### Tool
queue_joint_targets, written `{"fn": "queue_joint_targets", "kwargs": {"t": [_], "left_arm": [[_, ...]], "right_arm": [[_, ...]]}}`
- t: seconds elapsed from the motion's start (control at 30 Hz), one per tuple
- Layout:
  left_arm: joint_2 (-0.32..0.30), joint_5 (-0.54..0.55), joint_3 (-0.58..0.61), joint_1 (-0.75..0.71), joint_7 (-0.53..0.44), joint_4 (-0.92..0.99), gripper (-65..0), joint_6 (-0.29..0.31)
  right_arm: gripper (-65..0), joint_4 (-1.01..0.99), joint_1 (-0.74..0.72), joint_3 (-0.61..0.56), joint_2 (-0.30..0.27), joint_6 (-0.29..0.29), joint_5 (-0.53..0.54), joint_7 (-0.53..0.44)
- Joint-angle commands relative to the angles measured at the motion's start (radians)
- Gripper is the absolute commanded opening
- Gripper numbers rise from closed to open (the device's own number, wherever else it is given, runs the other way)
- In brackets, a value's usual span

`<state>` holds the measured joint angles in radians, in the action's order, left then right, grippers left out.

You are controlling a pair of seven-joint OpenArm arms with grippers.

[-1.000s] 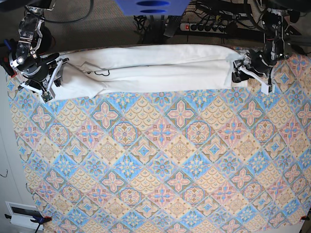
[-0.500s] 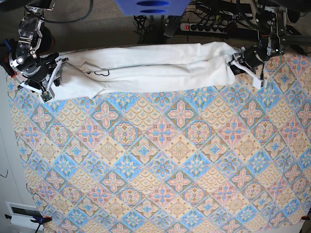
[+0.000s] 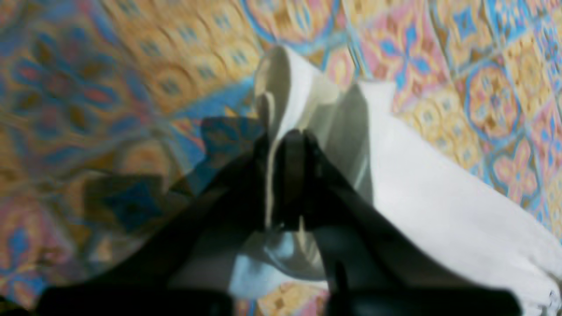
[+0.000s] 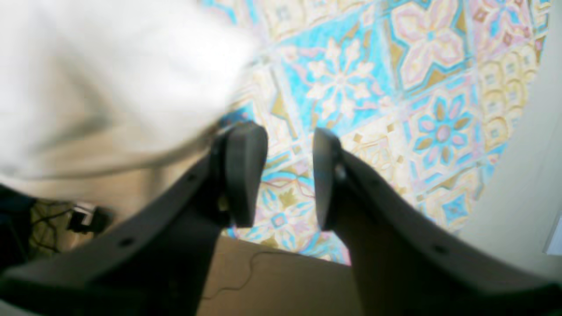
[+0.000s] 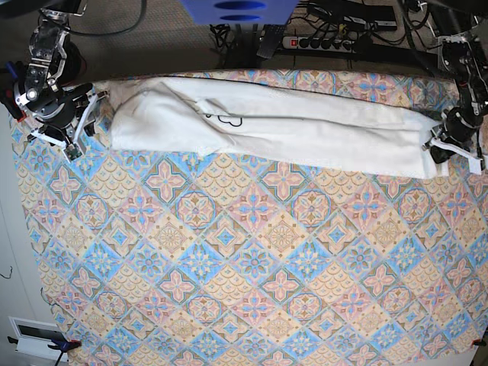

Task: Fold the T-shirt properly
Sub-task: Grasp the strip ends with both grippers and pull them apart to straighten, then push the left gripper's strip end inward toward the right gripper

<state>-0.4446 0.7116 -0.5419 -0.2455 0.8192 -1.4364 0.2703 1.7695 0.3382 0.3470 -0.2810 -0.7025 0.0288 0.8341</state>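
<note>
While left fingers (image 3: 285,145) pinch T-shirt (image 5: 290,126) — right fingers (image 4: 290,175) apart, patterned cloth (image 5: 252,267) beneath

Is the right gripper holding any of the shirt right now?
No, the right gripper stands open with only patterned tablecloth between its fingers, the shirt beside it.

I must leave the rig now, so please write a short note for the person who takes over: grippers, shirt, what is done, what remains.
Left gripper: shut on one end of the white cotton T-shirt, a fold of cloth pinched between its black fingers.
Right gripper: open, holding nothing; the shirt's other end lies just beside it.
The shirt lies as a long folded band along the far edge of the patterned tablecloth, printed side up.
Done: lengthwise fold; the band is pulled out long.
Left: probably take the free end with the right gripper and fold the band across into a compact packet.
</note>
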Motion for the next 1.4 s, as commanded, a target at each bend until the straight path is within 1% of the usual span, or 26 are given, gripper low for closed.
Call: {"fn": "queue_joint_targets", "kwargs": {"t": [0.0,0.07,0.1,0.2,0.27,0.33,0.47,0.53,0.67,0.7,0.87,1.03,1.13,1.23,1.3,1.37], "left_arm": [[-0.021,0.006,-0.007,0.004,-0.010,-0.019,-65.0,0.002],[-0.018,0.007,-0.005,0.005,-0.005,-0.039,-65.0,0.002],[-0.012,0.006,-0.004,0.005,0.013,-0.066,-65.0,0.002],[0.057,0.006,0.009,-0.002,0.102,-0.180,-65.0,0.004],[0.106,0.004,0.012,-0.027,0.134,-0.251,-65.0,0.004],[0.162,-0.004,0.036,-0.035,0.147,-0.313,-65.0,0.004],[0.229,0.001,0.099,-0.061,0.191,-0.395,-65.0,0.002],[0.277,-0.004,0.116,-0.062,0.203,-0.412,-65.0,0.002],[0.333,-0.005,0.125,-0.059,0.210,-0.409,-65.0,0.002],[0.344,-0.005,0.145,-0.059,0.210,-0.409,-65.0,0.002],[0.353,-0.005,0.250,-0.064,0.200,-0.395,-65.0,0.001],[0.369,-0.002,0.263,-0.027,0.202,-0.310,-65.0,0.001],[0.375,0.003,0.265,-0.028,0.208,-0.303,-64.7,0.001],[0.375,0.004,0.265,-0.028,0.208,-0.303,-57.9,0.001],[0.375,0.006,0.265,-0.028,0.210,-0.307,-49.5,0.001],[0.370,0.007,0.277,-0.030,0.231,-0.318,-41.2,0.001]], "right_arm": [[-44.4,0.033,-0.006,0.005,-0.017,0.004,0.009,-0.014],[-44.4,0.043,-0.006,0.005,-0.017,0.004,0.009,-0.014],[-44.4,0.043,-0.006,0.005,-0.017,0.004,0.009,-0.012],[-44.4,0.043,-0.011,0.005,-0.017,0.004,0.009,-0.012],[-44.4,0.042,-0.011,0.005,-0.017,0.004,0.009,-0.012],[-44.4,0.040,-0.012,0.005,-0.017,0.004,0.009,-0.012],[-44.4,0.039,-0.012,0.005,-0.017,0.004,0.010,-0.012],[-44.4,0.039,-0.012,0.007,-0.017,0.004,0.010,-0.016],[-44.4,0.037,-0.012,0.007,-0.017,0.004,0.010,-0.016],[-44.4,0.037,-0.012,0.007,-0.017,0.004,0.010,-0.016],[-44.4,0.037,-0.012,0.007,-0.017,0.004,0.010,-0.017],[-44.4,0.037,-0.012,0.007,-0.017,0.004,0.010,-0.017],[-44.4,0.039,-0.012,0.007,-0.017,0.004,0.010,-0.017],[-44.4,0.039,-0.012,0.008,-0.017,0.004,0.010,-0.017],[-44.4,0.037,-0.012,0.008,-0.017,0.004,0.010,-0.017],[-44.4,0.037,-0.012,0.007,-0.017,0.004,0.010,-0.014]]}}
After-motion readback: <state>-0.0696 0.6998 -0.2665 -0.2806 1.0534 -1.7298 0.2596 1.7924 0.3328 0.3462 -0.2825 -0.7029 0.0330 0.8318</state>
